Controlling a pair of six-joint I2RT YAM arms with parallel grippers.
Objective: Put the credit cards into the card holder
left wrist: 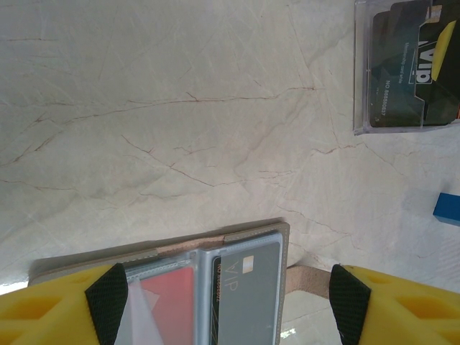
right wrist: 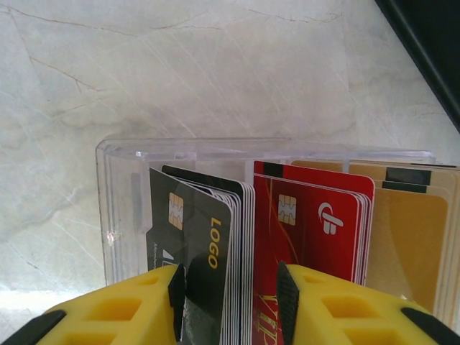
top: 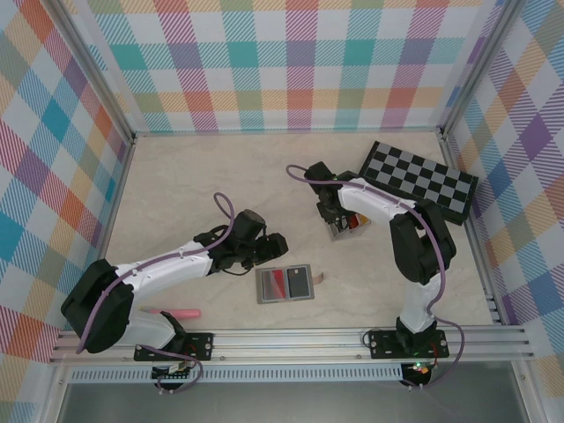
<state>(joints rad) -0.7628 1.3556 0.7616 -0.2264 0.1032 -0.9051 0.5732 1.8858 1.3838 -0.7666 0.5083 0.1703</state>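
Chequered board (top: 419, 181) far right; blue block (left wrist: 447, 208) near clear tray (left wrist: 361, 86).

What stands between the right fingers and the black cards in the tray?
Nothing visible. The right gripper holds its fingers apart right at the black cards in the clear tray; the red cards stand close beside.

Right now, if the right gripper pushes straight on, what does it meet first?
Likely the black cards standing in the clear tray: that stack sits in line between its fingers, with the red cards just to the side. Depth is hard to judge.
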